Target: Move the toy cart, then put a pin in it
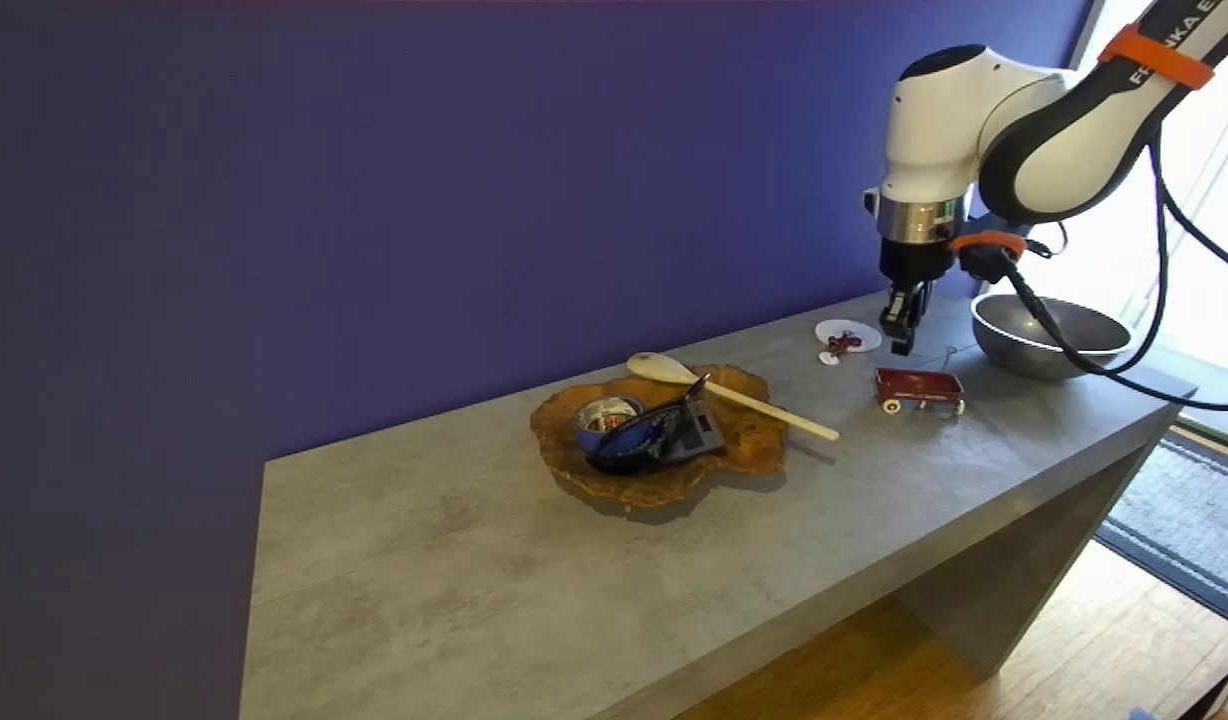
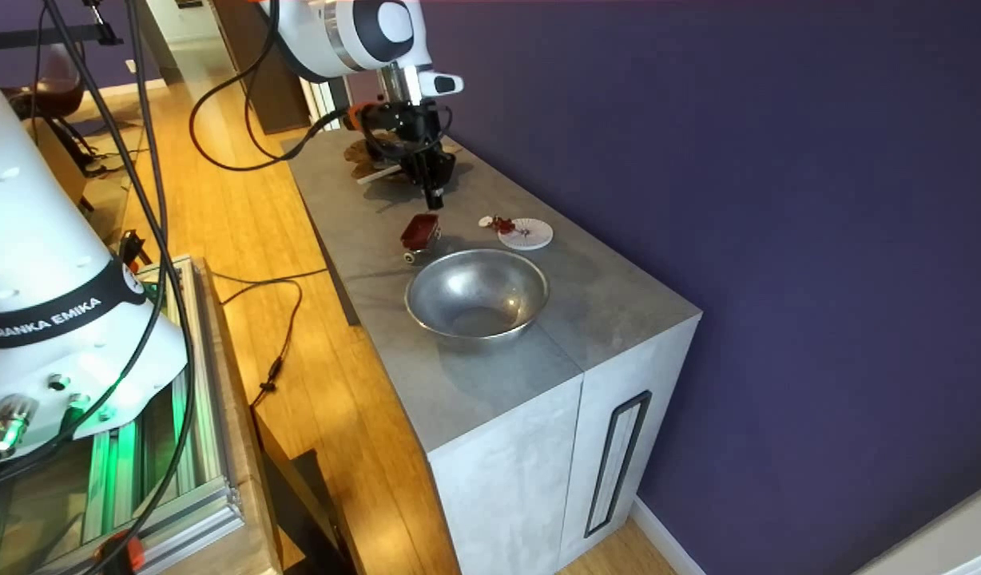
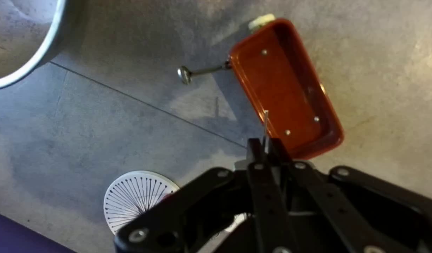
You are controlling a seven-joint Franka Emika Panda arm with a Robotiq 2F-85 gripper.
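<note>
Farthest left in an exterior view, a broad stretch of grey tabletop (image 1: 394,560) gives room for moving, its back edge set against the purple wall (image 1: 454,200). Next, at nine o'clock from the toy cart (image 1: 919,387), sits one wavy-edged wooden slab (image 1: 759,450) bearing one roll of blue tape (image 1: 599,438) and a jumble of black and grey items (image 1: 674,436) whose number I cannot tell. One wooden spoon (image 1: 749,399) lies across the slab, its head toward ten o'clock, its handle end toward four and past the slab's edge. At ten o'clock from the cart are one white disc (image 1: 864,334), one smaller white piece (image 1: 828,358) and a dark red thing (image 1: 844,342) too small to name. The one gripper (image 3: 266,143) points down just above the cart, its two fingers drawn together with one thin pin (image 3: 266,121) pinched between the tips; whether the pin is over the tray or outside its rim, I cannot tell. The one cart stands upright on its wheels, a strip of tabletop between it and the front edge at five o'clock; its single metal handle (image 3: 207,71) is on the end toward one steel bowl (image 1: 1009,352), which sits at two o'clock, near but apart. The tabletop's right-hand corner lies at three.
</note>
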